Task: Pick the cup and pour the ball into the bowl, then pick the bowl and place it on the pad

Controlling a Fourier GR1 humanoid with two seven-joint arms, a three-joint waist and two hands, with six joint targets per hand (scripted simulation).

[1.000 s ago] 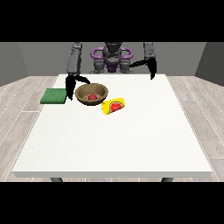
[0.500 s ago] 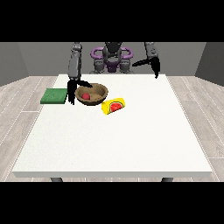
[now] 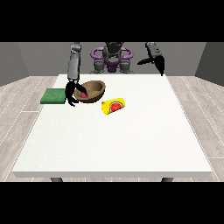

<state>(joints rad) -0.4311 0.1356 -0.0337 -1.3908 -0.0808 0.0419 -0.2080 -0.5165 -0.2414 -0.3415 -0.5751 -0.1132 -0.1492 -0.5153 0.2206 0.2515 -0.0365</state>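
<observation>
Grey walls and pale plank flooring frame a large white table (image 3: 131, 140), matte and square-edged. From the front view, the hand at the view's left (image 3: 71, 94) has its fingers curled over the near rim of the brown wooden bowl (image 3: 94, 91), which tilts and holds the small red ball (image 3: 82, 94). Just beside it lies the flat green pad (image 3: 53, 96). A yellow cup (image 3: 113, 106), watermelon-printed, lies on its side nearby. The hand at the view's right (image 3: 158, 64) hangs raised, fingers relaxed, holding nothing. I judge the tilted, smooth, round bowl could spill the ball or slip during transfer.
</observation>
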